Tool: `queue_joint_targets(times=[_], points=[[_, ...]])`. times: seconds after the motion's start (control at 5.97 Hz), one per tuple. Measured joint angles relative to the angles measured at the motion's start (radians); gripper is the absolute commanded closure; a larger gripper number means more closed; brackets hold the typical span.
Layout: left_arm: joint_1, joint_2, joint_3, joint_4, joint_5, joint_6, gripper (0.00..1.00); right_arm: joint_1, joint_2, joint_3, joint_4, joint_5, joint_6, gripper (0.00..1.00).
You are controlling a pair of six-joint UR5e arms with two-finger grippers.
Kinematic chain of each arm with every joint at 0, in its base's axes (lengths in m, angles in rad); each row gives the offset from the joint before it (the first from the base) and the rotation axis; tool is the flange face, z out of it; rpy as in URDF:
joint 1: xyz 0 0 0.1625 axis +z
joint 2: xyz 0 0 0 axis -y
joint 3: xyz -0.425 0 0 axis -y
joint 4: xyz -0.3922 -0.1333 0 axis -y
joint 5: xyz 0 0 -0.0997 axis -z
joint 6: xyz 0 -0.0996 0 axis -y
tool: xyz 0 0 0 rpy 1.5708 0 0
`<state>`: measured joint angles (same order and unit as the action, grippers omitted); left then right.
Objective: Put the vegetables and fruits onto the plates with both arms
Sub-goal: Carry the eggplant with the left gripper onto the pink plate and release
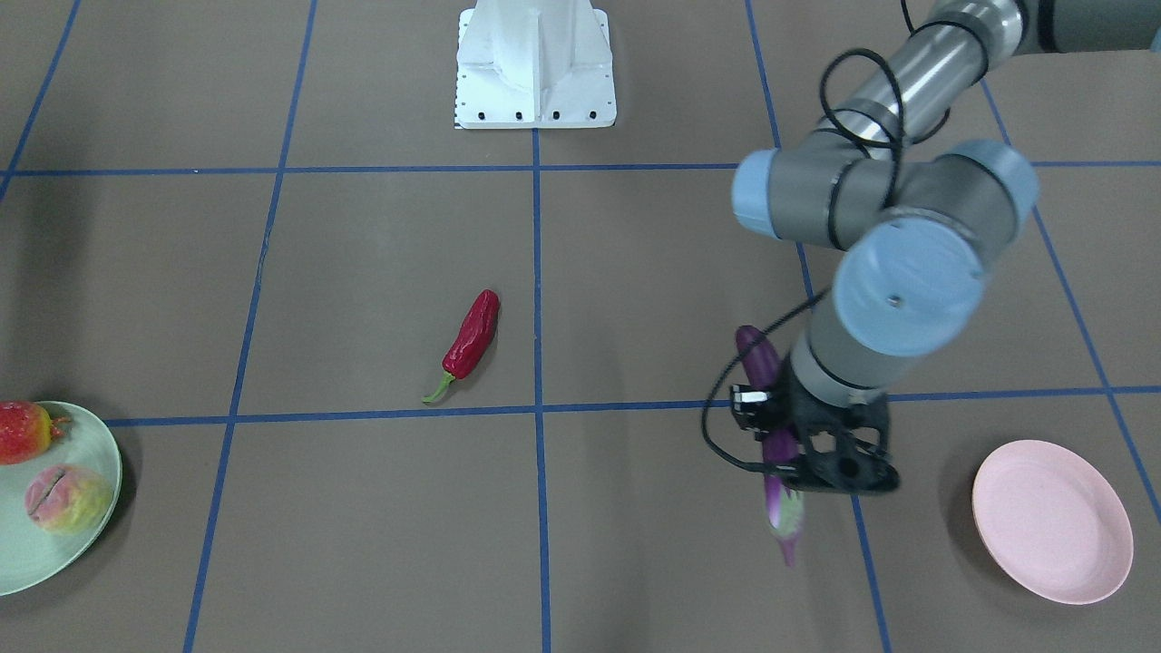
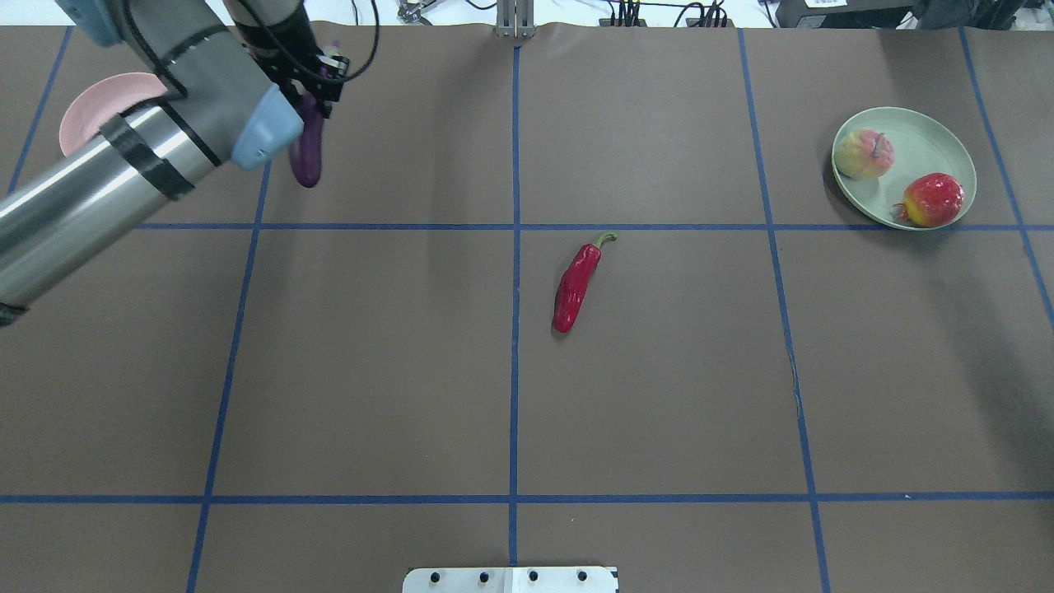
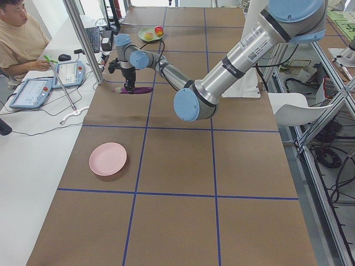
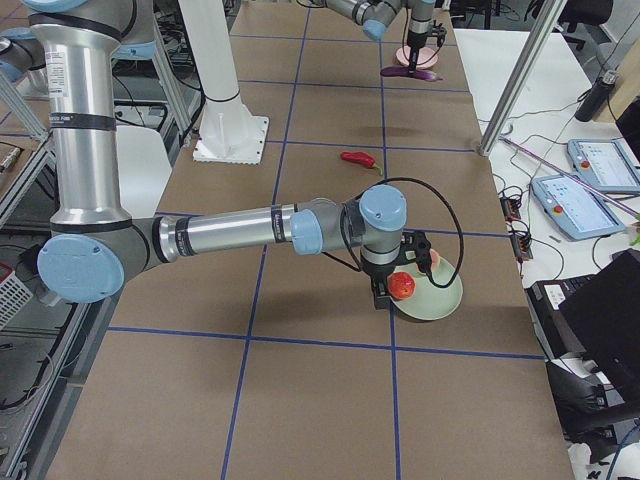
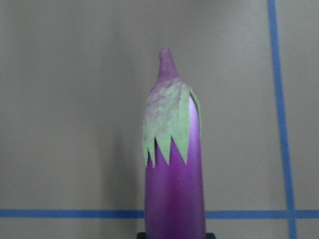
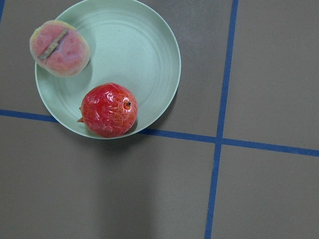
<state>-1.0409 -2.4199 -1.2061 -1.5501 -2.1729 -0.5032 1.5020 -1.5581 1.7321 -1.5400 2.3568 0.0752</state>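
Presently, risks, largest thing first.

Tabletop: flat and bare-surfaced. Anything round or glossy that is dropped on it would likely roll.

Left arm: its tool is clamped across the eggplant near mid-length, with the capped end sticking well out past the jaws. The eggplant looks lifted off the tabletop. With a long overhang and a slick skin, a quick swing could pivot it in the grip or let it slide out.

Right arm: its tool hangs over the near rim of the green plate. I cannot tell whether it is apart or together. If it descends there it could knock the plate or its load.

Pink plate: shallow, with nothing on it, off to the side of the eggplant and not under it. A long body released off-centre or from height may tip over the rim.

Peach: sits on the green plate, looks settled.

Red-orange fruit: on the same plate, close to the rim, so a nudge would send it off.

Chili pepper: lies alone near the centre line, well apart from both plates. Both arms could reach for it and clash.
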Motion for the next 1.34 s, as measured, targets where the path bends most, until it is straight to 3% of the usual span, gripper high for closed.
queue_joint_targets(times=[0.34, 0.5, 0.84, 1.34], points=[[-0.13, 0.021, 0.196, -0.058, -0.003, 0.313, 1.0, 0.0, 0.001, 0.0, 0.001, 0.001, 0.0, 0.0], [-0.156, 0.057, 0.289, -0.174, 0.062, 0.388, 0.98, 0.0, 0.002, -0.001, 0.0, 0.001, 0.0, 0.0], [-0.162, 0.112, 0.389, -0.327, 0.146, 0.414, 0.01, 0.0, 0.003, -0.002, 0.0, 0.002, 0.0, 0.0], [-0.152, 0.129, 0.359, -0.372, 0.135, 0.321, 0.0, -0.002, 0.003, -0.007, 0.0, 0.001, -0.001, 0.0]])
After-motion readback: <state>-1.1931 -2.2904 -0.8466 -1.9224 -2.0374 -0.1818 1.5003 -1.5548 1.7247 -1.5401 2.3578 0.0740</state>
